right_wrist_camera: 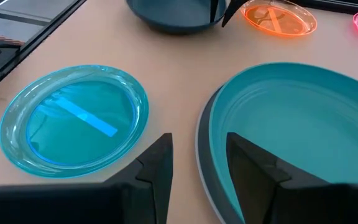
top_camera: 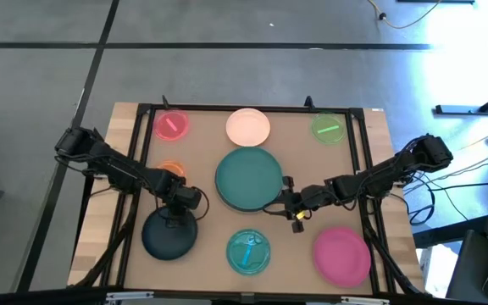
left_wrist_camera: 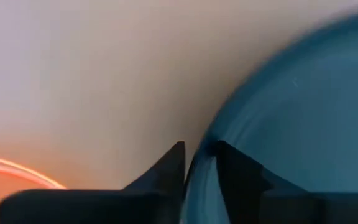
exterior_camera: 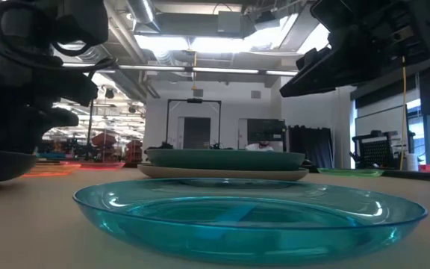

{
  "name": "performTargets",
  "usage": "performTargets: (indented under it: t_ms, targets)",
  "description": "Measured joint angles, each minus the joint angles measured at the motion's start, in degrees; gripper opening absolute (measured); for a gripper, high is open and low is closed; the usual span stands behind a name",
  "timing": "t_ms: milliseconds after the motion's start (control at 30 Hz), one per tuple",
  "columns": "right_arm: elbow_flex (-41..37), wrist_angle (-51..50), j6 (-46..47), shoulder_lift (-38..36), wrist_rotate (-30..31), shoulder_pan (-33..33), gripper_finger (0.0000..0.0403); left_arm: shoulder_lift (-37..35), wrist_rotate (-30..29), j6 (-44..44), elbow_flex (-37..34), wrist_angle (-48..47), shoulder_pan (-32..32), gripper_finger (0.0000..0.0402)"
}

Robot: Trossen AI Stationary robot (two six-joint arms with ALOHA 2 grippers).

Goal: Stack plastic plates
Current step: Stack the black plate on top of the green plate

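Observation:
The navy plate [top_camera: 168, 239] lies flat at the near left. My left gripper [top_camera: 179, 212] points down over its far rim [left_wrist_camera: 199, 154], one finger outside and one inside, with a narrow gap between them. The teal plate [top_camera: 249, 176] lies on the grey plate [right_wrist_camera: 205, 163] at mid-table. My right gripper [right_wrist_camera: 197, 163] stands open at their near right rim, slanting down, with a finger on either side and table showing between the outer finger and the rim. Lying singly are the light blue [top_camera: 249, 252], magenta [top_camera: 342, 256], small pink [top_camera: 171, 125], pale pink [top_camera: 248, 126] and green [top_camera: 328, 128] plates. The orange plate [top_camera: 169, 169] is partly under my left arm. My left gripper has the navy plate's far rim [left_wrist_camera: 199, 154] between its two fingers, coming from above and pointing down. One finger is outside the plate and one over its inside. I cannot tell whether the fingers touch the rim. The plate lies flat on the table.
A black frame [top_camera: 142, 110] runs around the tabletop's edges. Bare table shows between the light blue plate and the teal stack. In the low view the light blue plate [exterior_camera: 248, 217] fills the foreground, with the teal stack [exterior_camera: 226, 158] behind it.

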Motion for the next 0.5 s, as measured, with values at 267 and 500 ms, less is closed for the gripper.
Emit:
performTargets:
  t_ms: [267, 500]
  targets:
    - [0.0, -0.3, 0.0, 0.0, 0.1, 0.0, 0.0138, -0.2, 4.6, -0.3, 0.1, 0.5, 1.1, 0.001]
    - [0.0, -5.5, 1.6, -0.6, 0.4, 0.9, 0.0138, -3.8, 3.9, 0.4, 0.8, -0.2, 3.6, 0.0004]
